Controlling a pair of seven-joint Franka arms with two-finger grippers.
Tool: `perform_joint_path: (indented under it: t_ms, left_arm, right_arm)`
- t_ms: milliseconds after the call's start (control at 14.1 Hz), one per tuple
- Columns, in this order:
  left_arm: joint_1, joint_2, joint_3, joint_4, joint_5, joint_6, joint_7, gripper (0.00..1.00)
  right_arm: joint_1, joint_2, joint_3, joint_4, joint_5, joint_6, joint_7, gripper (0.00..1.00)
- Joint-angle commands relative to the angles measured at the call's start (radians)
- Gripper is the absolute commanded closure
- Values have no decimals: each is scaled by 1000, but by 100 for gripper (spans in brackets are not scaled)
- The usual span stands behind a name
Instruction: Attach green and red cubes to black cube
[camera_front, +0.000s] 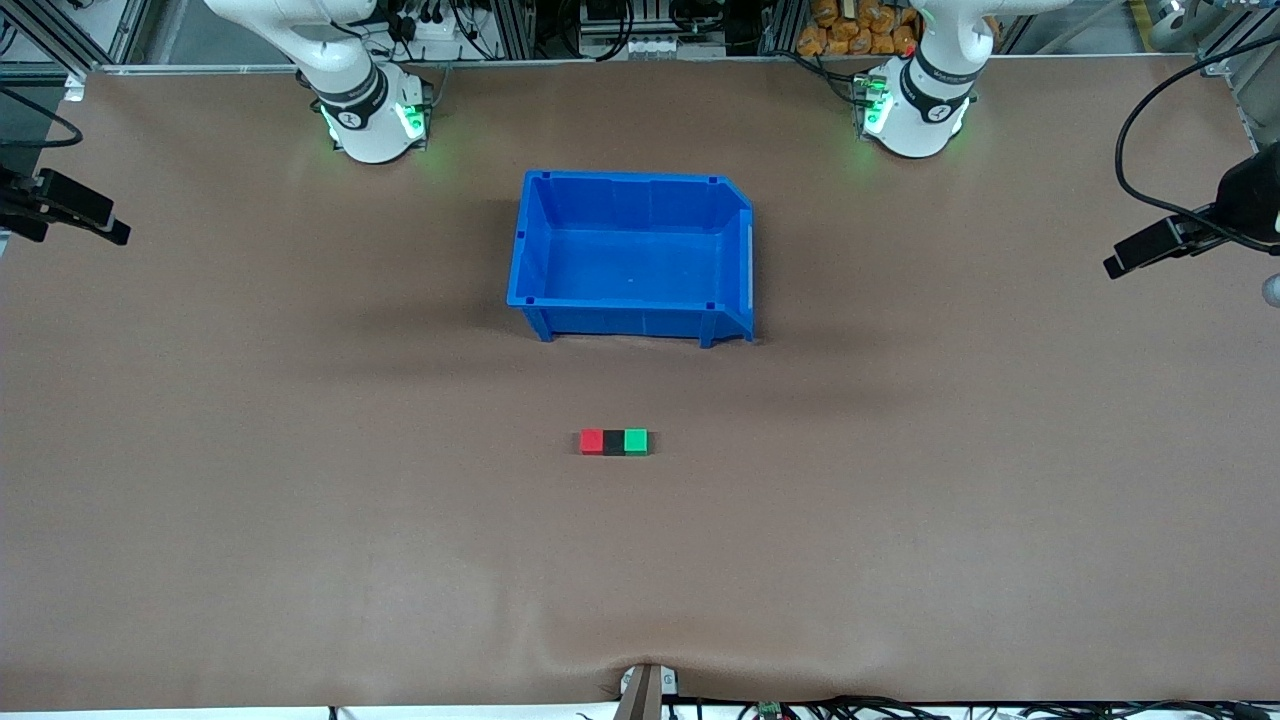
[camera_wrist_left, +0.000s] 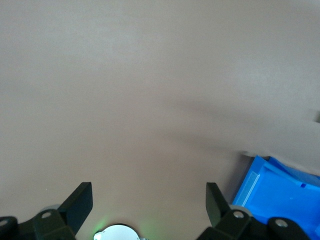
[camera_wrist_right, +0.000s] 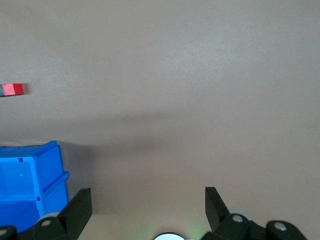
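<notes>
Counter (camera_front: 300, 500) brown, wide. Blue bin (camera_front: 630, 258) sits mid-counter between the two arm bases, cut-down wall toward the left arm's end. Nearer the front camera than the bin: three cubes in one touching row, long axis running along the counter end to end; red cube (camera_front: 591, 441) toward the right arm's end, black cube (camera_front: 613, 441) in the middle, green cube (camera_front: 636, 440) toward the left arm's end. Right wrist view cuts the row off after red. Left claw (camera_wrist_left: 149, 202) released, over bare counter beside the bin. Right claw (camera_wrist_right: 148, 202) released likewise.

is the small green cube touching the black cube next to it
Touching: the front view shows the small bright green cube flush against the small matte black cube, with no table showing between them.
</notes>
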Motion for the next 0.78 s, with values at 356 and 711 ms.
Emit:
perform_joint_path:
  t_ms: [356,711]
  left_arm:
    - [-13,-46,0,-61,17,10,34,0]
    - [-24,-29,-2,-52,13,16,34,0]
  right_arm:
    - [-13,7,6,24,-5,-15,14,0]
    - [-8,7,6,24,-13,-17,8,0]
